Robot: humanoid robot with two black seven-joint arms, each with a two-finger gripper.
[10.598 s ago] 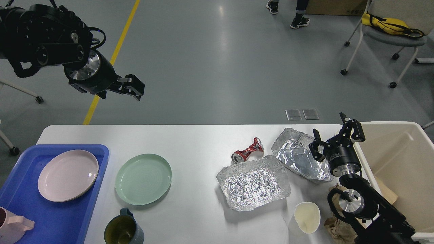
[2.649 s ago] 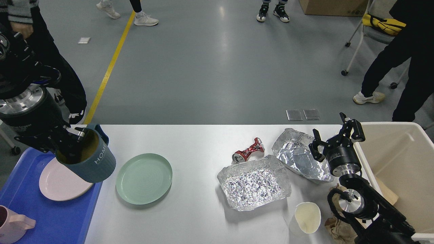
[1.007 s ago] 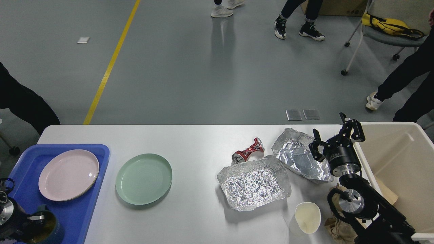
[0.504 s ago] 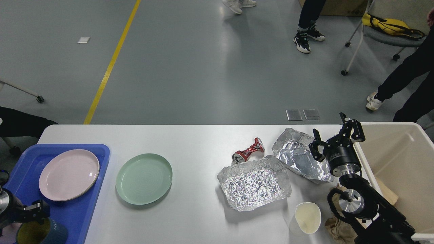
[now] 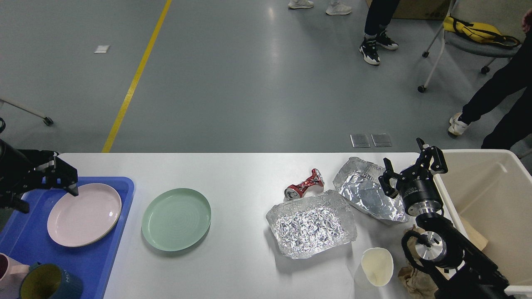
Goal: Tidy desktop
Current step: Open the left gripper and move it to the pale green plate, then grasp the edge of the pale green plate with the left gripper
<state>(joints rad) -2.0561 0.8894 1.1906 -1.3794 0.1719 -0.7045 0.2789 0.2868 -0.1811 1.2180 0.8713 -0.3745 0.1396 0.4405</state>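
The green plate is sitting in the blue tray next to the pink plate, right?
Not quite. In the head view the green plate lies on the bare white desktop, just right of the blue tray, not in it. Of the two plates, only the pink one sits in the tray.

There is just one camera. It sits up high in the robot's head and looks forward and down. The wide white counter with rounded corners (image 5: 241, 174) fills the bottom half of the view, quite near, and its front edge is cut off at the bottom. The grey shiny floor (image 5: 249, 83) with a yellow line (image 5: 135, 79) fills the top half, farther away. The blue plastic tray (image 5: 87, 265) is cut off at the left edge and the cream plastic bin (image 5: 490, 195) at the right edge. The black right arm (image 5: 453, 257) comes up from the bottom right corner, close to the camera.
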